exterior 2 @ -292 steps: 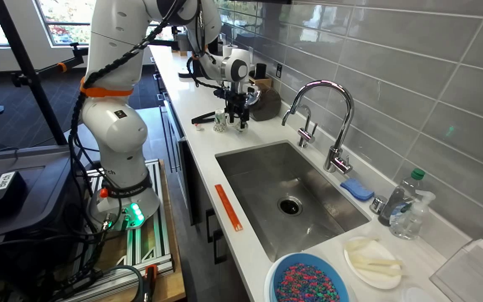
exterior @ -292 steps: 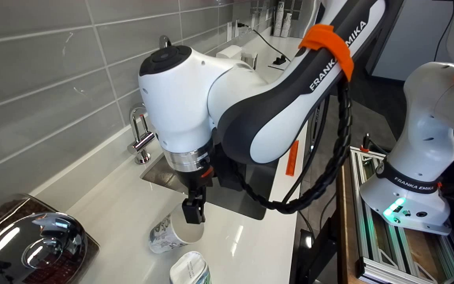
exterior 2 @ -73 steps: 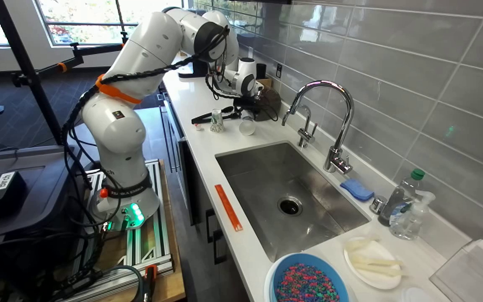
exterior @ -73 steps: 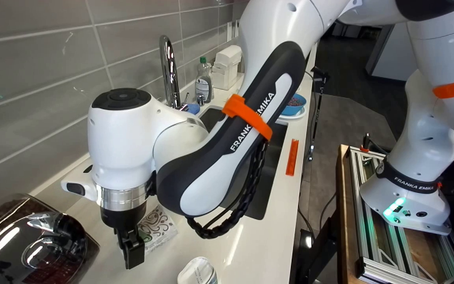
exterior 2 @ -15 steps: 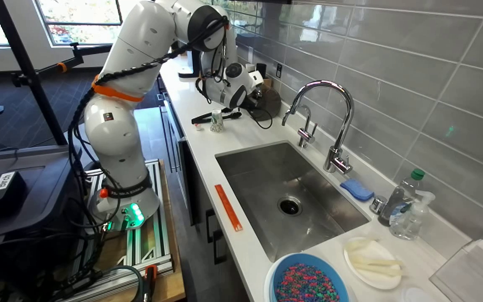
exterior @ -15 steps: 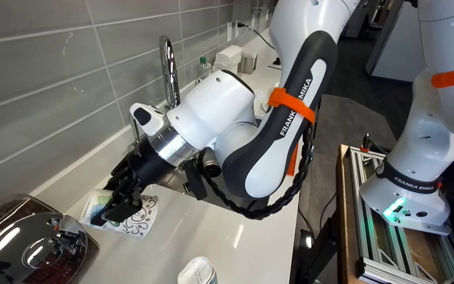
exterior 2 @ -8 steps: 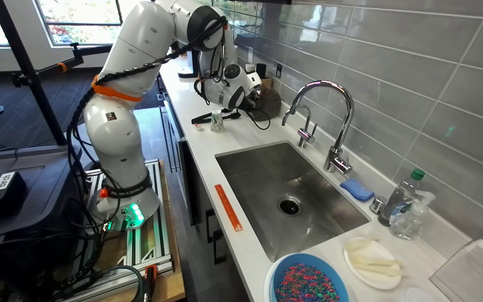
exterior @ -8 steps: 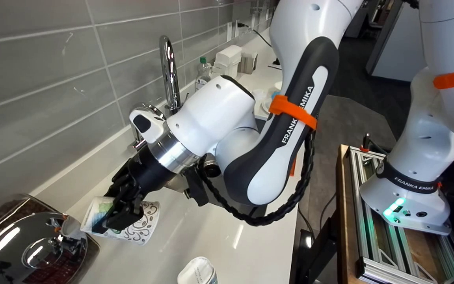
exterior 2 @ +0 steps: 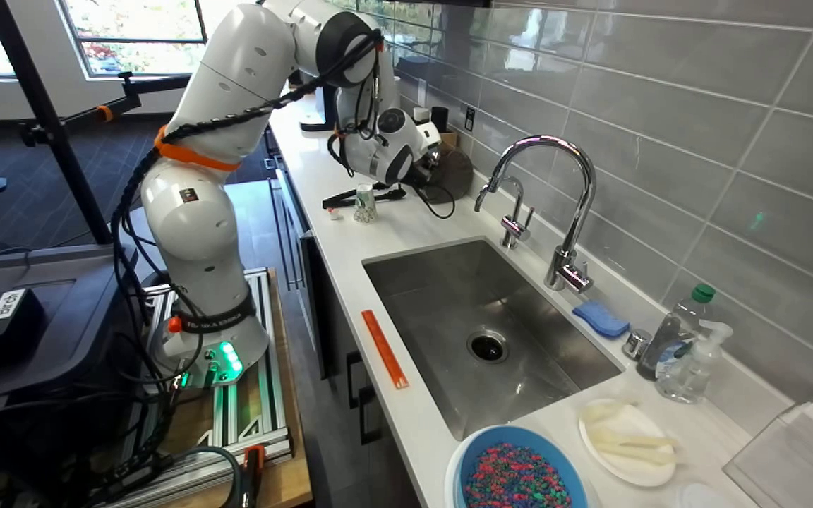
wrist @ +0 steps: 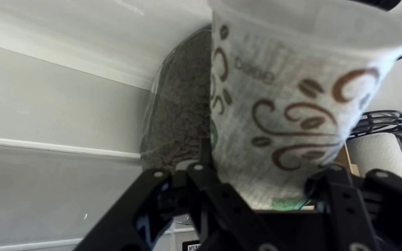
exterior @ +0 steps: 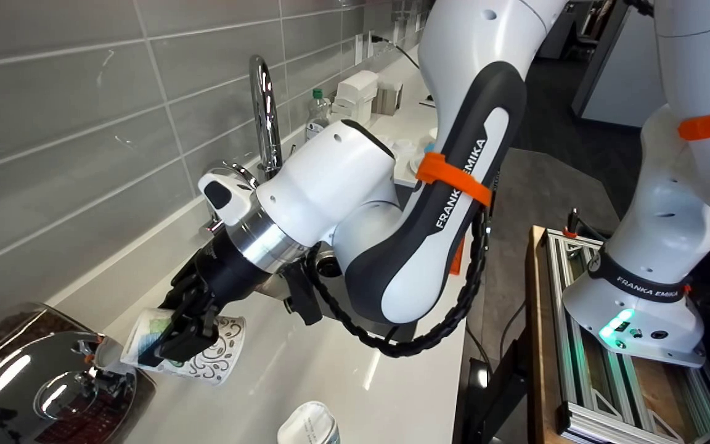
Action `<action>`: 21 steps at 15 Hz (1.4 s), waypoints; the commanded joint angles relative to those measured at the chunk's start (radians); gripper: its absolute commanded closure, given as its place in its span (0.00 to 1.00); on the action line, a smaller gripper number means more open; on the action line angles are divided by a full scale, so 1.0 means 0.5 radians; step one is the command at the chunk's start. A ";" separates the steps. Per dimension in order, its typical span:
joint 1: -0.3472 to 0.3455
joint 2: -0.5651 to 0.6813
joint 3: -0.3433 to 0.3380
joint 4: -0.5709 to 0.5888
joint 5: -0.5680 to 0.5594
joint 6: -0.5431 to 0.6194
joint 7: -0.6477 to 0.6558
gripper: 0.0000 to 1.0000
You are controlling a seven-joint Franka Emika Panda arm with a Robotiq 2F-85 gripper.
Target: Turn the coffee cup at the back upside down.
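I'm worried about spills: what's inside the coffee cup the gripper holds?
The wrist view shows pale inner wall inside the coffee cup. Its near side covers the bottom, so whether anything lies there cannot be seen.

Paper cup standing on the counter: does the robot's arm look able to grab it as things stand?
Probably not yet: the claw is shut on the coffee cup and would likely have to release it first. Nothing visible covers the standing cup, so it otherwise looks free to approach.
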 commanded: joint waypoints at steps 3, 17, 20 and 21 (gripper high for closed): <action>0.018 0.077 -0.019 0.032 0.008 0.126 0.096 0.56; 0.203 0.128 -0.177 0.007 0.171 0.300 0.095 0.18; 0.235 0.145 -0.208 0.014 0.209 0.291 0.092 0.00; 0.242 0.152 -0.216 0.015 0.218 0.289 0.092 0.00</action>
